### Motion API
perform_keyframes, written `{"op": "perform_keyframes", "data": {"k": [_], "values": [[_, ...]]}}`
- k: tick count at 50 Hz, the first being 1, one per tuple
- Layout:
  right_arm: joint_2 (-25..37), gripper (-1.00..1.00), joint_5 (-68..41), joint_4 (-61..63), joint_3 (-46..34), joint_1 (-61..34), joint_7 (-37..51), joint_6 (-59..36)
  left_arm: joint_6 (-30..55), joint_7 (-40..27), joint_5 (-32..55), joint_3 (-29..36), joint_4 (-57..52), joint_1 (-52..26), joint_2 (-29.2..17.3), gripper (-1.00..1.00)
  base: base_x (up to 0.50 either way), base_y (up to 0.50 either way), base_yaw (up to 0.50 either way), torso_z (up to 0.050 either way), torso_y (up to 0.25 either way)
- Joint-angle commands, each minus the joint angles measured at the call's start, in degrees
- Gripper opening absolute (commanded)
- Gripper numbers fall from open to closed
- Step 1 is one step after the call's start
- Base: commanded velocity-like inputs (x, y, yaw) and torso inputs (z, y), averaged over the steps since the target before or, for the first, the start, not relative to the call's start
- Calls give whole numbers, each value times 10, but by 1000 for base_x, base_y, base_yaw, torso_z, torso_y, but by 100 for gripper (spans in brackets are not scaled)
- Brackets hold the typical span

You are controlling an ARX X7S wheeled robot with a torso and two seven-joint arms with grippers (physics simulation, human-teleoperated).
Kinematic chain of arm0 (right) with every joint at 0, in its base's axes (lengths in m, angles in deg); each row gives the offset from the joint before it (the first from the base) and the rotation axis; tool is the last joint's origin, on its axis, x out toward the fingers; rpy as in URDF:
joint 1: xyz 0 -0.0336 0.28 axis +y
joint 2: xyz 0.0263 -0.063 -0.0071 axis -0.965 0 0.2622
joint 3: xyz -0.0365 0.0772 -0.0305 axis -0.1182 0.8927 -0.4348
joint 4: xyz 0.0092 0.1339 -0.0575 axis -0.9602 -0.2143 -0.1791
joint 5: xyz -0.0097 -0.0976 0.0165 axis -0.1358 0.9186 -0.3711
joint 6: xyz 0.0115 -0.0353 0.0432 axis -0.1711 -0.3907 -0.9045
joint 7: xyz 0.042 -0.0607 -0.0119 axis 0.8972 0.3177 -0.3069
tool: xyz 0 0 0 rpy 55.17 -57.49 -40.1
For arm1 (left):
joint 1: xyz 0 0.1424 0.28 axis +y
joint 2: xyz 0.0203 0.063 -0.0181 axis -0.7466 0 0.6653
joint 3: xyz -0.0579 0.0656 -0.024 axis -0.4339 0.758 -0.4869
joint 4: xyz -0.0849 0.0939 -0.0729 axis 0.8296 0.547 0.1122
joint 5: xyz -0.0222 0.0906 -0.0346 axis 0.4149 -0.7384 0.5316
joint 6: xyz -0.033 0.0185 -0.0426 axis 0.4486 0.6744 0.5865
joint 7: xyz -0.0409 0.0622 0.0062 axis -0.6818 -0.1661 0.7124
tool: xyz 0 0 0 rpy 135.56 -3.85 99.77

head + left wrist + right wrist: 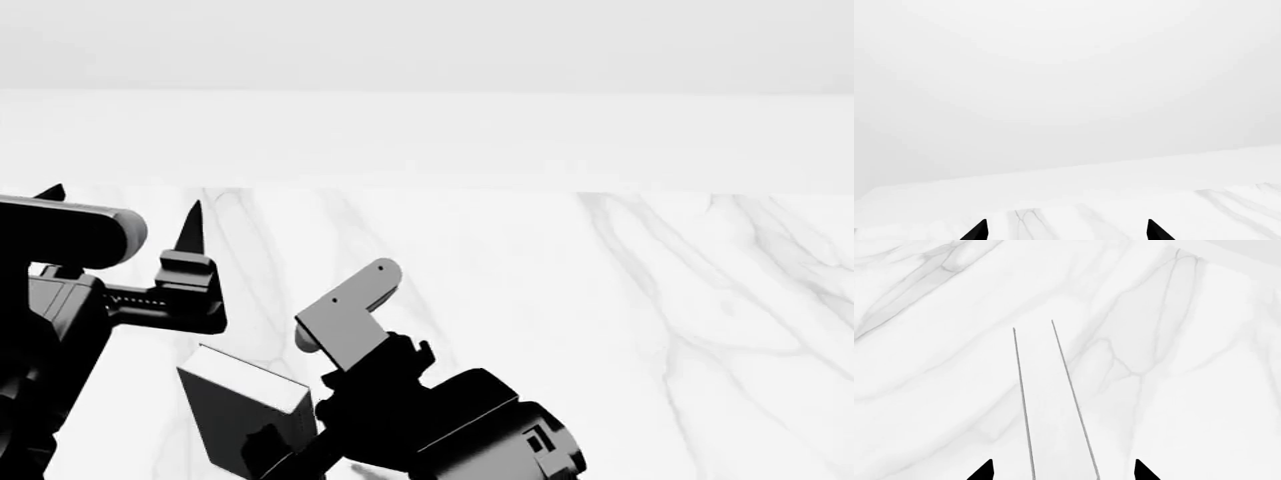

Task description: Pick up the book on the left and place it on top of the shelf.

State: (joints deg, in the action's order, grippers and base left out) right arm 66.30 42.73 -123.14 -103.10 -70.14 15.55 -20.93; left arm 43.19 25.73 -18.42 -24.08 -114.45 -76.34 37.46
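Note:
The book [247, 405] shows in the head view as a dark slab with a pale upper face, low at the left by the end of my right arm. In the right wrist view it is a white strip of page edge [1054, 405] between two thin dark cover lines, running away from my right gripper [1063, 471]. The jaws stand one on each side of the book, with a gap showing on both sides. My left gripper [1066, 231] is open and empty over the marble; it also shows at the far left of the head view [120, 208]. The shelf is out of view.
A white marble table [601, 300] fills the view. A plain white raised ledge [427, 140] runs along its far edge. My right arm's dark wrist and grey bracket [350, 305] sit low in the middle of the head view.

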Motion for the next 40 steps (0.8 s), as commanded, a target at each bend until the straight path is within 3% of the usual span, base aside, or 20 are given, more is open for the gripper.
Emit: {"op": "perform_keyframes", "data": {"k": [1, 12, 13, 30, 40], "values": [[-14, 100, -2, -17, -7, -2, -26, 6, -10, 18, 0, -15, 4, 0, 8, 100, 0, 0, 0, 0, 0], [-12, 100, -9, -22, -16, -2, -18, 15, -12, 16, 13, -29, 6, 0, 13, 100, 0, 0, 0, -1, -154], [-14, -100, -6, -32, -15, -3, -9, 26, -14, 16, 13, -28, 7, 1, 12, 100, 0, 0, 0, 0, 0], [-9, -100, -20, -30, -27, -4, -1, 31, -16, 22, 28, -28, 10, 5, 7, 100, 0, 0, 0, 0, 0], [3, -100, -32, 14, -31, -3, 13, 8, -11, 21, 40, -35, 4, 4, 6, 100, 0, 0, 0, 0, 250]]}}
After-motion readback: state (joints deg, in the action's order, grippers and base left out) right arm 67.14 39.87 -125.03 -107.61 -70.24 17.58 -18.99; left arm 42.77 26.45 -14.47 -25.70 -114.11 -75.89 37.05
